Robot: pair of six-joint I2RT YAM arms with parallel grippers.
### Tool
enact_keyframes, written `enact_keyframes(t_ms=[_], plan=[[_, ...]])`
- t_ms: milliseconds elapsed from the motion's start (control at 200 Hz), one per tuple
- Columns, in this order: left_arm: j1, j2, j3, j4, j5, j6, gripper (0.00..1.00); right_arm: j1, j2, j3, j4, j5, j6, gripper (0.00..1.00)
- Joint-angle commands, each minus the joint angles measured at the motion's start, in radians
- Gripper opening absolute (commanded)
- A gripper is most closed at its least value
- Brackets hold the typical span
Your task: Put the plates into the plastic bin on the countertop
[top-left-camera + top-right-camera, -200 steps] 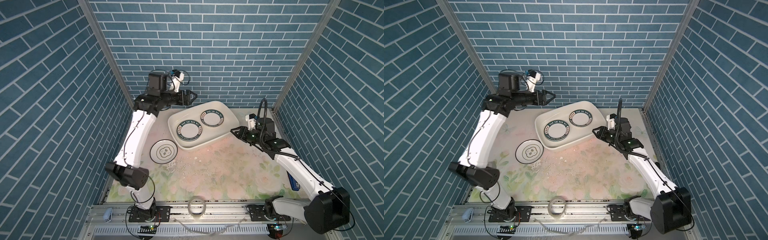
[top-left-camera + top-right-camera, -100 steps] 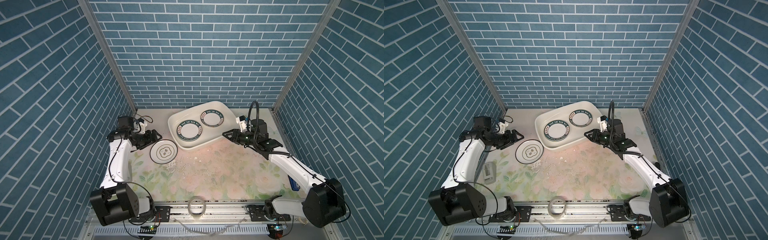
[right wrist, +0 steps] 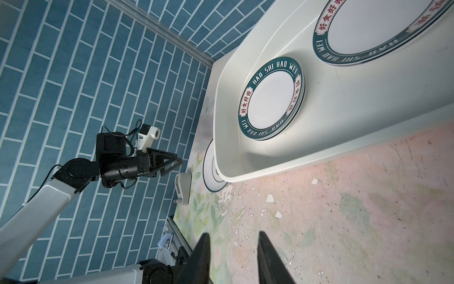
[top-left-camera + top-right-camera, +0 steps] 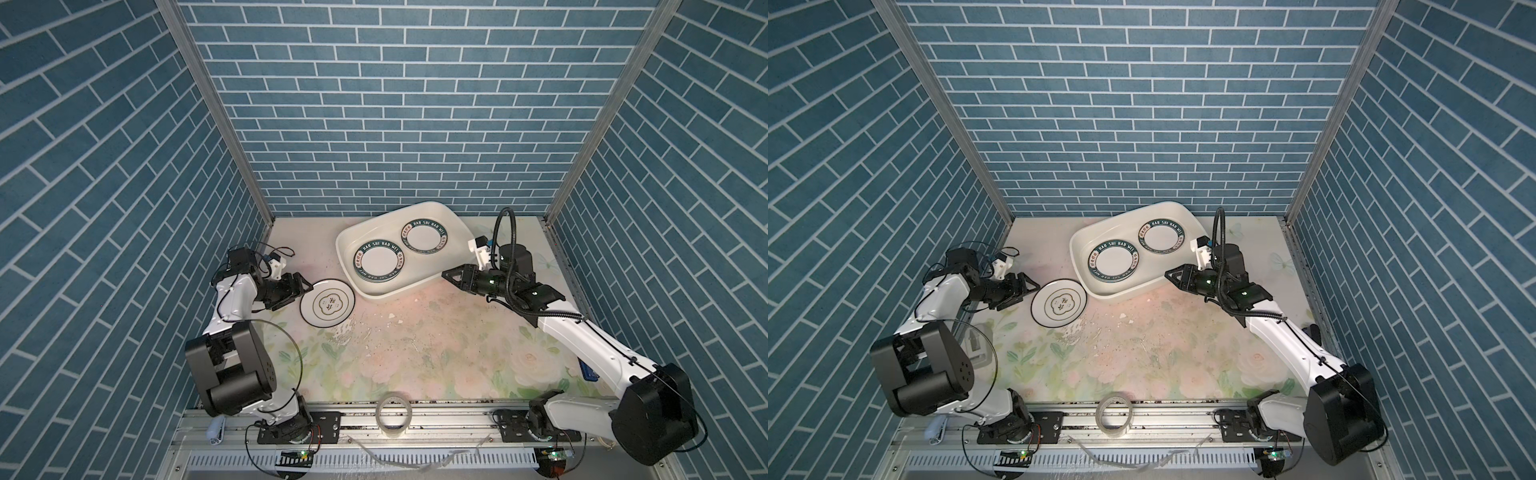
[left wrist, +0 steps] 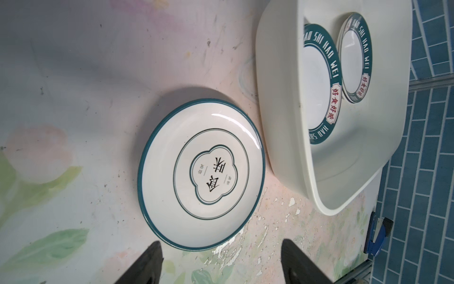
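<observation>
While left gripper (image 4: 303, 290) and right gripper (image 4: 446, 275) stood open, empty — a shallow bite could skid the flat plate (image 4: 327, 302) against the plastic bin (image 4: 399, 291).

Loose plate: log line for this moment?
plate: on countertop beside bin | left pincer: open, still above plate level | right pincer: open, empty

Bin (image 4: 399, 291): plain glossy white. Lettered plates (image 4: 379, 259) inside it: white centres, dark green rims, white lettering, red characters on white panels. Loose plate (image 4: 327, 302): white, teal edge, thin green rings, flower-shaped emblem, black characters. Worktop (image 4: 436, 340): pale, pink flowers, green leaves, white scuffs. Walls (image 4: 395, 104): blue brick, white grout.
</observation>
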Motion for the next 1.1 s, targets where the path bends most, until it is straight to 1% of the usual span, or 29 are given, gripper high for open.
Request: enact_keyframes(t_ms=[0,85,220,325,435,520,565,725,875,960,1095], plan=[[0.018,0.058,0.013,-0.016,0.027,0.05,0.78,0.008,-0.022,-0.013,0.039,0.012,-0.004,0.33],[0.018,0.094,0.015,-0.009,-0.003,0.058,0.78,0.008,-0.019,-0.013,0.041,0.014,-0.004,0.33],[0.023,0.093,0.002,0.03,-0.064,0.049,0.78,0.008,-0.013,-0.012,0.042,0.019,-0.005,0.33],[0.025,0.129,0.027,0.023,-0.084,0.08,0.77,0.008,-0.006,-0.013,0.046,0.021,-0.005,0.33],[0.029,0.175,0.046,0.019,-0.056,0.121,0.76,0.008,0.002,-0.012,0.048,0.022,-0.005,0.33],[0.029,0.221,0.08,-0.025,0.002,0.159,0.75,0.009,0.004,-0.01,0.048,0.026,-0.005,0.33],[0.03,0.223,0.094,-0.033,0.001,0.162,0.74,0.008,0.005,-0.009,0.048,0.028,-0.004,0.33],[0.029,0.213,0.145,-0.088,0.007,0.147,0.71,0.008,0.01,0.0,0.049,0.026,0.002,0.33],[0.026,0.141,0.166,-0.086,-0.014,0.161,0.72,0.01,0.019,-0.004,0.074,0.02,0.028,0.33],[0.027,0.137,0.194,-0.111,-0.018,0.163,0.74,0.038,0.048,-0.004,0.101,0.009,0.056,0.33],[0.018,0.161,0.241,-0.123,-0.01,0.176,0.75,0.133,0.101,0.02,0.106,0.057,0.076,0.35]])
